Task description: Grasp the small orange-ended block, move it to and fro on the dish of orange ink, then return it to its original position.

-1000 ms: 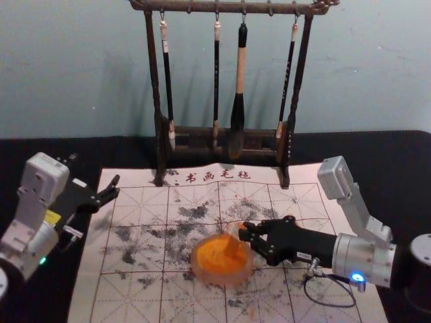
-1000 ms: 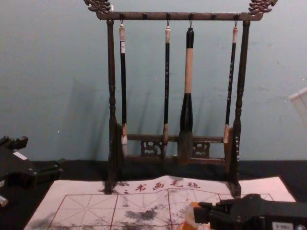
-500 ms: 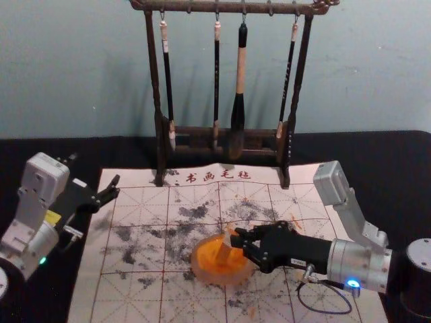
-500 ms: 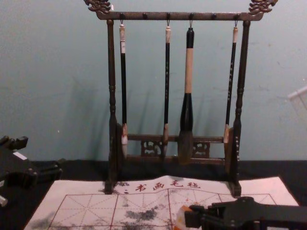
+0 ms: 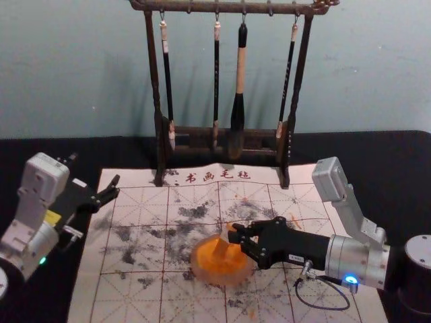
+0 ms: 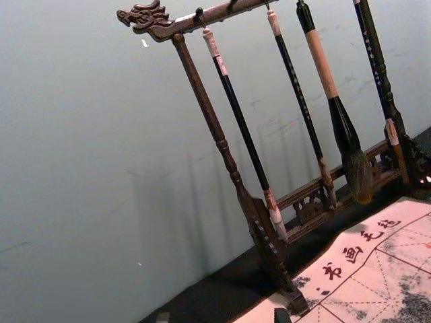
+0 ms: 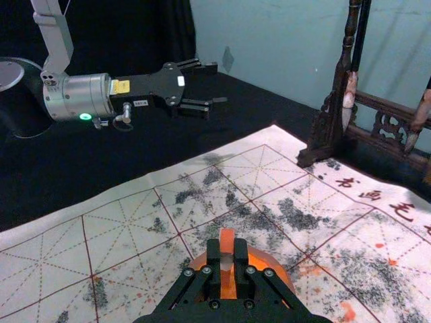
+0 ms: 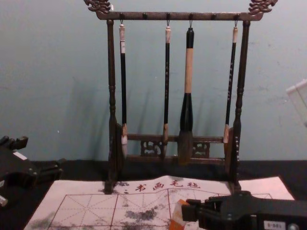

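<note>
Operator: State the right gripper (image 5: pixel 236 237) and workpiece condition.

Technician: The black jaws are clamped on the small block (image 5: pixel 223 246), one rectangular fingertip on each side, at the dish (image 5: pixel 194 264). The block is straight-sided, with orange at its upper and lower ends and a pale band between.

Operator: Orientation?

Technician: Long axis steep but tilted. The upper end leans toward the robot's right; the lower end points down and left, within the dish outline in the head view (contact with the ink cannot be confirmed).

Operator: Dish and base?

Technician: Round dish, pale translucent wall, orange ink inside. It rests on a thin, slightly wavy sheet (image 5: pixel 141 296) with printed red grid lines, rough black smudges and orange spots.

Operator: Left gripper (image 5: pixel 95 168)?

Technician: Parked beyond the sheet's left edge, jaws spread apart, holding nothing.

Operator: Rear fixture?

Technician: Dark carved stand (image 5: pixel 153 81), turned posts. Four brushes (image 5: pixel 240 70) hang vertically, tips down; one has a thick, flared body.
</note>
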